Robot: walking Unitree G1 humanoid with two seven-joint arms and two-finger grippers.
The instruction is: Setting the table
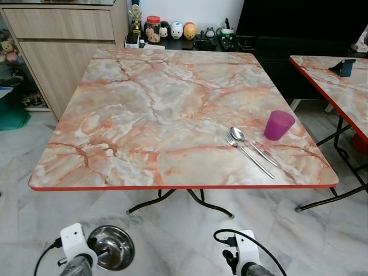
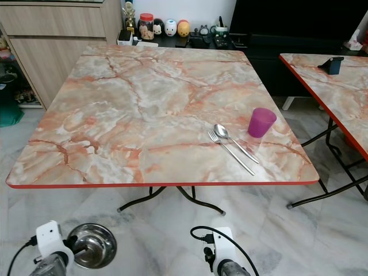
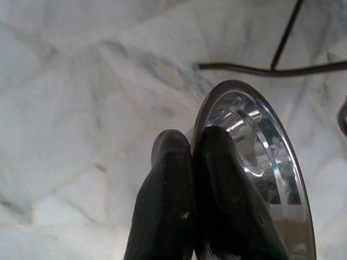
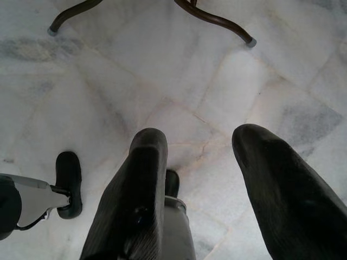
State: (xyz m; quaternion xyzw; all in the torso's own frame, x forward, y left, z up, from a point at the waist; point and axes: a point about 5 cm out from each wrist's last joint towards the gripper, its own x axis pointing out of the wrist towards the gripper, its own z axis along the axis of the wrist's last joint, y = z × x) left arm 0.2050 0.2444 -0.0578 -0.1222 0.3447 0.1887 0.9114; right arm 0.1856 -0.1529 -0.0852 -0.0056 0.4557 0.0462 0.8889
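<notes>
Marble-patterned table (image 1: 172,115) is already carrying a steel fork and spoon (image 1: 250,149) beside a purple plastic cup (image 1: 279,125), near right; I'm gripping the shiny steel bowl's (image 1: 112,247) rim in my left gripper (image 3: 190,162), unplaced; right gripper (image 4: 200,162) is gaping wide, empty.

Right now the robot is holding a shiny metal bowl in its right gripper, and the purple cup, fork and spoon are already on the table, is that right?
Not quite. The metal bowl is in the left gripper, whose fingers pinch its rim in the left wrist view. The right gripper is open over bare floor. The purple cup, fork and spoon are indeed on the table.
</notes>
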